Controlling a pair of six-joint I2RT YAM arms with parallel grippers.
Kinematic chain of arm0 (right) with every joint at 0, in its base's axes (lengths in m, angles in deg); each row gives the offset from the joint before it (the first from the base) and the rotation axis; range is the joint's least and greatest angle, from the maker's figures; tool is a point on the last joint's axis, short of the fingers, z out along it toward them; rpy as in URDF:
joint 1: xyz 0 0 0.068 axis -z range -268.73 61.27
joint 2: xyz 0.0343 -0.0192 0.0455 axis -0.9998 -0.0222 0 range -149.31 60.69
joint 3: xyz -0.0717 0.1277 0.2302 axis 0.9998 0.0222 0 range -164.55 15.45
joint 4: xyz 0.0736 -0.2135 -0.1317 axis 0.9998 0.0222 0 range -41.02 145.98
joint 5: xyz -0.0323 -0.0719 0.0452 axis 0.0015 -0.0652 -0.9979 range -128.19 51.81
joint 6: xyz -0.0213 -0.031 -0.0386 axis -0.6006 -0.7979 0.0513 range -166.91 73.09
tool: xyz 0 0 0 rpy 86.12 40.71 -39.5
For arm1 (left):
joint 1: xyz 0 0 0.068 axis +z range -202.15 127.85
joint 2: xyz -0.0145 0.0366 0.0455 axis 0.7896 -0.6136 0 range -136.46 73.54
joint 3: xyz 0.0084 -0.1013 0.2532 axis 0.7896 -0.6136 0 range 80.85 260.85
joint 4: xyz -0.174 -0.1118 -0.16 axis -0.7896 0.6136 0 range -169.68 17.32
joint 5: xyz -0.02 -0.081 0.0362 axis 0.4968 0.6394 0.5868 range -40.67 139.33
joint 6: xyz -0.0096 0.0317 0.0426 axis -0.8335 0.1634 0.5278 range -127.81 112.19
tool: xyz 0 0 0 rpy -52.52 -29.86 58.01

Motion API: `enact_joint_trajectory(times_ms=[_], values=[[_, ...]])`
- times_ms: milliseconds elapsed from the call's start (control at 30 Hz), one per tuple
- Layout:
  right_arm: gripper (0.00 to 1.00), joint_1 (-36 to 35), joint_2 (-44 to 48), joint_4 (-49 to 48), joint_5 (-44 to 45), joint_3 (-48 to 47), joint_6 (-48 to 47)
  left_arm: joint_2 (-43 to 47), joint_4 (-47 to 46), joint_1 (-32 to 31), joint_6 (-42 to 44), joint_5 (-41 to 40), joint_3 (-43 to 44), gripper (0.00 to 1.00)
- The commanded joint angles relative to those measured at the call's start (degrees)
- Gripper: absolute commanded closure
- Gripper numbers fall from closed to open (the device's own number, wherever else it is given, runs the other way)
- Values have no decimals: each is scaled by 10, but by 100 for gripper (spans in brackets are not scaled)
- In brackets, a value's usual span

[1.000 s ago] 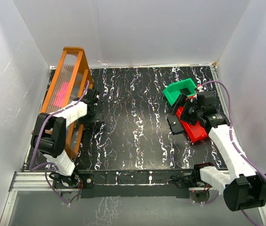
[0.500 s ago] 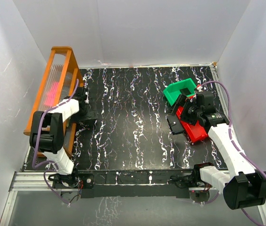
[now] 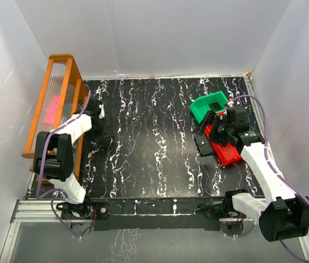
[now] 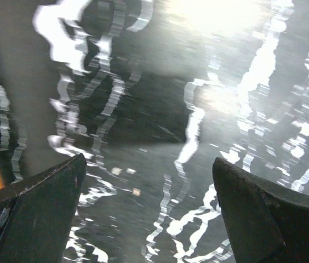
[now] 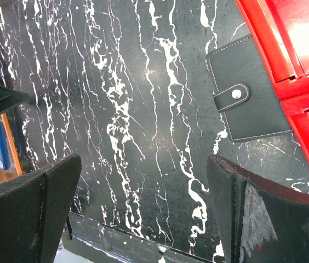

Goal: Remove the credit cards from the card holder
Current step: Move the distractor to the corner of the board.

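Observation:
The card holder (image 5: 247,104) lies shut on the black marbled table, a dark stitched wallet with its snap strap fastened. In the top view the card holder (image 3: 203,145) rests against the left side of the red bin (image 3: 227,150). No credit cards show; the holder is closed over its inside. My right gripper (image 5: 143,208) hangs open above the table, to the left of the holder and short of it, with nothing between its fingers. The right gripper (image 3: 212,129) sits to the left of the red bin. My left gripper (image 4: 149,208) is open over bare table, far left (image 3: 102,123).
A green bin (image 3: 209,107) stands just beyond the red bin (image 5: 297,44). An orange slatted rack (image 3: 53,109) with a pink patch leans along the left wall beside the left arm. White walls close in the table (image 3: 154,159) on three sides.
The orange rack has shifted left toward the wall. My left gripper has moved left and slightly back alongside it. The right arm and the card holder have hardly moved.

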Motion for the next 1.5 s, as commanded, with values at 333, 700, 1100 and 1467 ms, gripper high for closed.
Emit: enact_joint_trajectory(times_ms=[333,700,1100,1467], values=[[2,2,8,-30,-12,7,0,257,105,-103,-286,-68,-180,1],[2,2,9,-18,-13,0,-4,320,117,-77,-353,-129,-243,1],[2,2,17,-24,-9,17,8,266,48,96,-231,-51,-206,1],[2,2,0,-33,-12,25,14,253,-26,76,-166,92,-197,1]])
